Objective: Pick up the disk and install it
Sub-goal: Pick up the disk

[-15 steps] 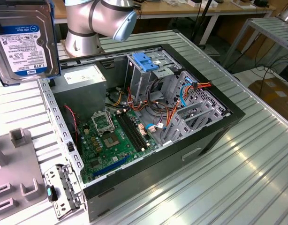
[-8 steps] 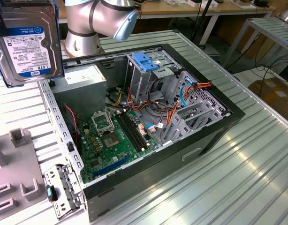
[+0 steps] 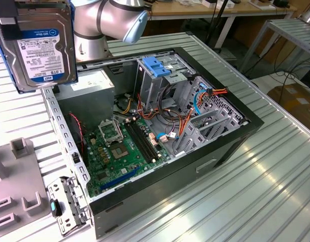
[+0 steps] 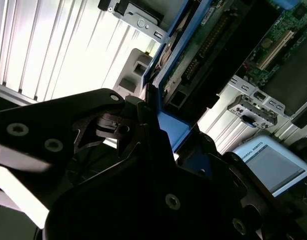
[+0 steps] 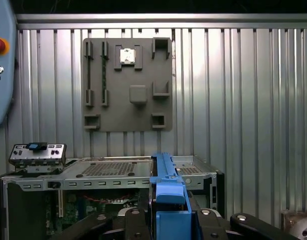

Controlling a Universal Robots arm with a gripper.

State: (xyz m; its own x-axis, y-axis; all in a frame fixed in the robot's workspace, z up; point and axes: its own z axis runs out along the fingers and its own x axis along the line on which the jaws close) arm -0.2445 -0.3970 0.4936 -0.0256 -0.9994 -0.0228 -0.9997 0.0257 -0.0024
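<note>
We find the end effector (image 5: 169, 224) clamped on the disk (image 3: 38, 44), its fingers pressed against the disk's broad faces. The disk hangs in the air, label showing, over the open computer case (image 3: 160, 131) at the exterior view's left, above the ribbed metal tabletop (image 3: 246, 196).

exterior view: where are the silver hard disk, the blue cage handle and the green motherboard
silver rectangular hard disk (image 3: 40, 49): exterior view, on its white label
blue plastic cage handle (image 3: 157, 65): exterior view, on its flat top
green motherboard (image 3: 114, 151): exterior view, near the board's middle
</note>
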